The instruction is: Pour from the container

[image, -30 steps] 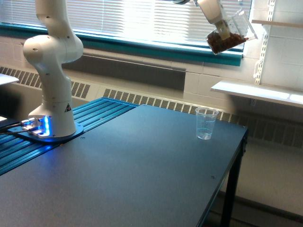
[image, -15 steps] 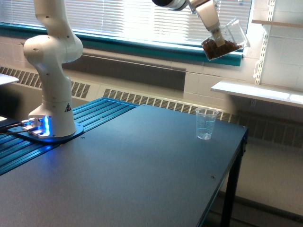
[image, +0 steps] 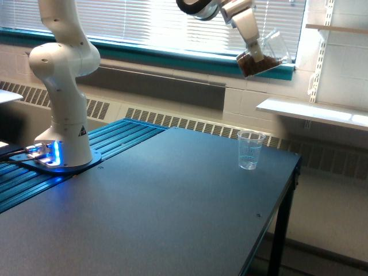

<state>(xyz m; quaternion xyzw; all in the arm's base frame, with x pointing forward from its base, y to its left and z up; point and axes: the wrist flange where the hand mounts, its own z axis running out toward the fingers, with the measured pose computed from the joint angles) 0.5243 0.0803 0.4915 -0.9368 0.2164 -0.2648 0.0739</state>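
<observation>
The container (image: 265,53) hangs high above the table (image: 172,195), near the top of the exterior view and against the window blinds (image: 144,23), tilted with its wide mouth up and toward the exterior view's right. The gripper (image: 253,50) is clamped on it from the exterior view's left side, the jaws closed against its wall near the lower half. Brown granules (image: 257,64) lie heaped in the low corner of the jar.

Clear thin plastic of this sort is judged light and fairly stiff, though the wall would likely flex under a hard squeeze, and its smooth surface looks slippery — a grip across the body, below the rim, seems the sound place to hold it. The loose granules will probably shift all at once as the tilt grows, so the load should move inside the jar rather than stay put.

The small clear cup (image: 250,149) stands upright on the table near its far right corner, well below the container and a little toward the exterior view's right of the gripper.

Compared with a second ago, the container has travelled toward the exterior view's left and slightly down, and more of the arm's wrist (image: 198,7) shows at the top edge — the cup has not moved
</observation>
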